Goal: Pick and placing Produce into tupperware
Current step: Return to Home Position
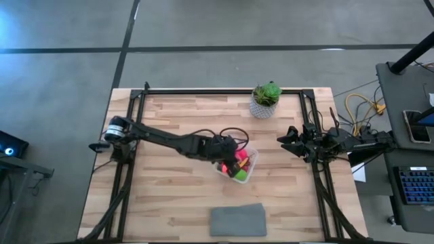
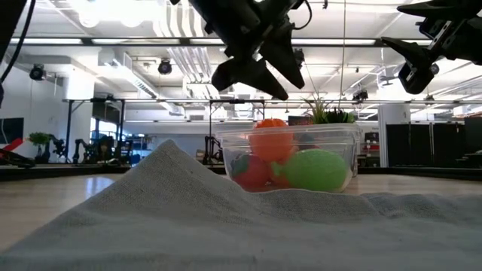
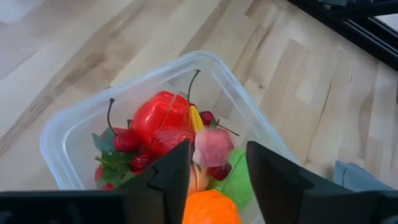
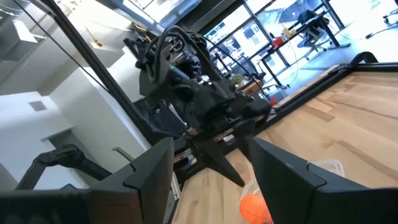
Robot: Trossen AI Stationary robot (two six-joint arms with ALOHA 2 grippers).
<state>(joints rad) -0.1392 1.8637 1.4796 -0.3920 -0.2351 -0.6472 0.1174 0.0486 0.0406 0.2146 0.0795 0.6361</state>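
The left arm reaches out with its left gripper (image 1: 228, 150) hanging just above the clear, shallow, square plastic tub (image 1: 249, 173), fingers spread and empty. The right arm sits folded well off to the tub's right, right gripper (image 1: 285, 139) raised, fingers parted.

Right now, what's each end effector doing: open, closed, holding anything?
Left end effector: open, empty, above the tupperware.
Right end effector: open, empty, parked aside.

The tupperware (image 1: 253, 170) sits mid-way across the table (image 1: 169, 196), with the produce (image 1: 238, 165) inside it and the left tool (image 1: 232, 154) just above. A potted plant (image 1: 265, 102) stands behind it, a cloth (image 1: 237, 220) lies in front, and the right tool (image 1: 288, 140) hangs well to its right.
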